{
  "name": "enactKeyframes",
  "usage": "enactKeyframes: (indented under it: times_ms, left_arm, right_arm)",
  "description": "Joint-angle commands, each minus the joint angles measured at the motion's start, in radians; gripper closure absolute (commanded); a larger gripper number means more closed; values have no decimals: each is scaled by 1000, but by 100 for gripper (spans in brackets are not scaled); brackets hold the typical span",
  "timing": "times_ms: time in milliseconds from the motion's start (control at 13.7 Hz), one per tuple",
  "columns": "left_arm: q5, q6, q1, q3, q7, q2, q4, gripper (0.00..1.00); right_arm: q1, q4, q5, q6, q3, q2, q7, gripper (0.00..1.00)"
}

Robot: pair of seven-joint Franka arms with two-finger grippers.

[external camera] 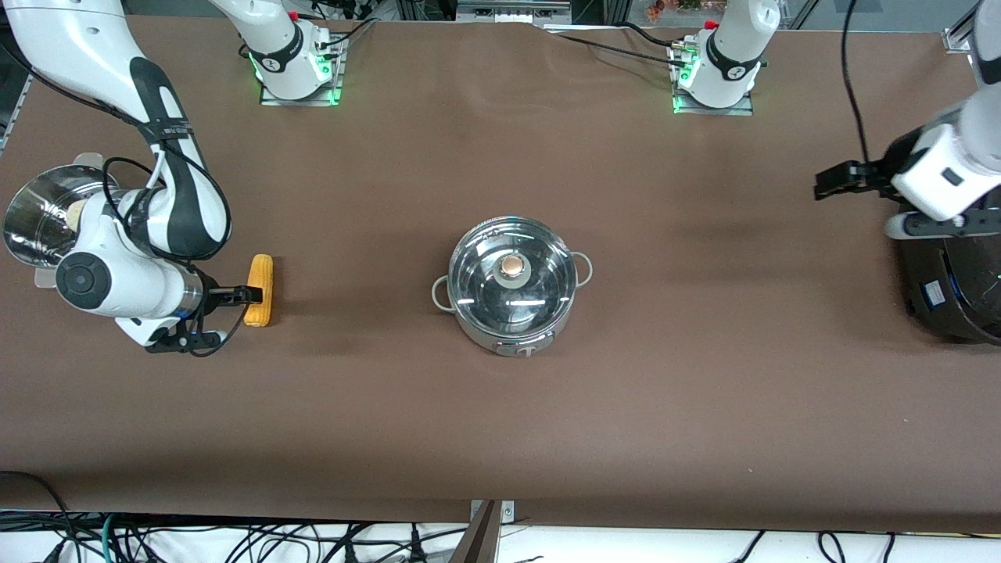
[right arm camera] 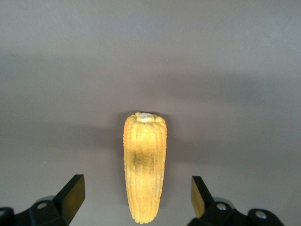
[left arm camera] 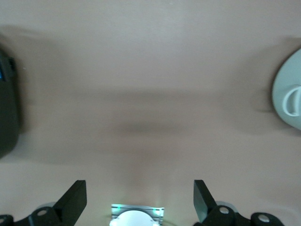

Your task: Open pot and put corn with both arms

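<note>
Front view: we see the corn (external camera: pixel 260 289) lying on the brown worktop (external camera: pixel 500 407) toward the right arm's end, the right gripper (external camera: pixel 249 295) over it with jaws spread wide, the cob lying lengthwise between them and nothing held. The lidded pot (external camera: pixel 512 283) stands mid-worktop, well apart from the corn. We find the left gripper (external camera: pixel 827 181) waiting beside the black cooker (external camera: pixel 950 289), jaws wide and empty.

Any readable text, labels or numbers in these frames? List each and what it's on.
None can be read.
Pot: front panel has marks, too small to read.
Black cooker: a blue-white sticker, too small to read.
Corn, left gripper and right gripper: no text.
</note>
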Motion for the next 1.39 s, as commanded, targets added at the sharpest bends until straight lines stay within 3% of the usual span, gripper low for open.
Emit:
enactKeyframes:
  times_ms: [0,220,366,805,1098,1317]
  left_arm:
    - [-73,23,10,-106,-153,26,14,0]
    - [-81,137,-19,-214,-374,118,41,0]
    - [-81,152,-65,-264,-553,243,156,0]
    - [-77,296,-252,-255,-654,434,302,0]
    - [-72,303,-392,-171,-686,584,457,0]
    - [-67,338,-450,-144,-687,649,492,0]
  right_arm:
    - [-5,-83,16,62,3,-25,4,0]
    - [-8,-92,33,63,3,-9,3,0]
    - [-11,-92,36,69,3,3,3,0]
    - [-26,-102,37,109,1,37,3,0]
    - [-26,-102,39,134,3,51,3,0]
    - [-26,-102,40,154,3,66,3,0]
